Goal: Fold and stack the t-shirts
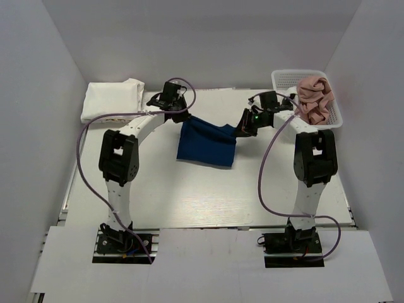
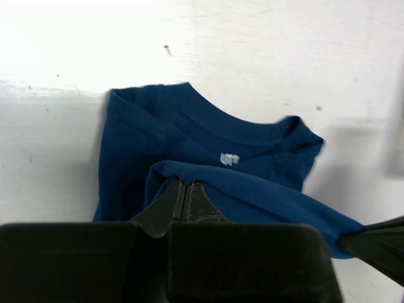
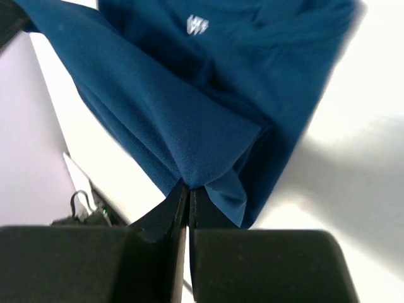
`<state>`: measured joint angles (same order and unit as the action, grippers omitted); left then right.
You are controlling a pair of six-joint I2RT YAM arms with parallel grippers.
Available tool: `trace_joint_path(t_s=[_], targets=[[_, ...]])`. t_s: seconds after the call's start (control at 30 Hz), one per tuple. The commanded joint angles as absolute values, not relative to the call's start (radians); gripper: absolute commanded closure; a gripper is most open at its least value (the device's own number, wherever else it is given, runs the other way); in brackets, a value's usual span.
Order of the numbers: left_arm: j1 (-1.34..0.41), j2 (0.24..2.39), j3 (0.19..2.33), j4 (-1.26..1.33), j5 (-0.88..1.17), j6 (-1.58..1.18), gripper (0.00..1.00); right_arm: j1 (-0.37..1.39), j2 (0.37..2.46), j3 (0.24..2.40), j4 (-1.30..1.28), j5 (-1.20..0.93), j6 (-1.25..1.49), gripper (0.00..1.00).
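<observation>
A white shirt (image 1: 112, 100) lies far left. The left gripper (image 2: 187, 189) and right gripper (image 3: 189, 192) each pinch the blue shirt (image 1: 207, 144) by its edge; its little white tag (image 2: 230, 159) is too blurry to read. A pink shirt (image 1: 315, 100) sits in the basket (image 1: 282, 77) on the right.

white table (image 1: 189, 202), plain white walls (image 1: 208, 38) on three sides, bright even light

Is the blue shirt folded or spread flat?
Partly folded. The blue shirt has one edge pinched by the left pincer and right pincer, doubled over the rest.
</observation>
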<state>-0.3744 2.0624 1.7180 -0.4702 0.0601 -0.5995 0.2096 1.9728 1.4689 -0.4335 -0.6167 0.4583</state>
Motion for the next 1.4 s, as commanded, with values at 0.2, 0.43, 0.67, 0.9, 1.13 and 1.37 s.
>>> trace_joint_path(t_s=[0.2,0.43,0.67,0.9,1.13,1.37], targets=[[-0.307,2.236,2.026,-0.572,0.026,-0.566,0.0,0.181,2.134,1.753,-0.396,-0.571,0.419,0.1],[-0.307,2.073,1.703,-0.41,0.144,-0.528,0.0,0.184,1.973,1.577,-0.374,-0.454,0.384,0.1],[-0.328,2.016,1.559,-0.391,0.362,-0.301,0.0,0.192,1.873,1.43,-0.38,-0.437,0.351,0.1],[-0.328,2.088,1.537,-0.46,0.341,-0.238,0.03,0.187,1.812,1.345,-0.367,-0.43,0.353,0.1],[-0.38,2.189,1.597,-0.526,0.275,-0.229,0.46,0.183,1.807,1.327,-0.389,-0.385,0.361,0.1],[-0.39,2.259,1.577,-0.548,0.209,-0.264,0.81,0.181,1.775,1.289,-0.356,-0.425,0.362,0.1]])
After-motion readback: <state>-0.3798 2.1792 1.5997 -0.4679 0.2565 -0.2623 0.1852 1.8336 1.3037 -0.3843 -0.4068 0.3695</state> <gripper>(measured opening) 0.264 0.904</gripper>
